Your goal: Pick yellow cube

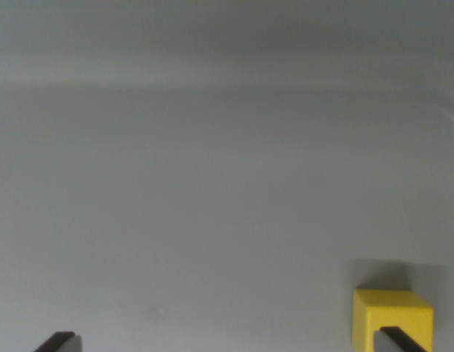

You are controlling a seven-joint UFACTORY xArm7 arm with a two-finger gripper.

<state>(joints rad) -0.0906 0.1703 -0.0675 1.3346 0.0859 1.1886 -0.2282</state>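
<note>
A yellow cube (390, 315) rests on the grey surface at the bottom right of the wrist view, its lower part cut off by the frame edge. Only the two dark fingertips of my gripper (230, 343) show, one at the bottom left (59, 342) and one at the bottom right (403, 340). They stand wide apart, so the gripper is open. The right fingertip overlaps the cube's front face. Nothing is held between the fingers.
A plain grey tabletop (212, 191) fills almost the whole view, turning into a blurred, lighter band at the top. A faint shadow lies just above the cube.
</note>
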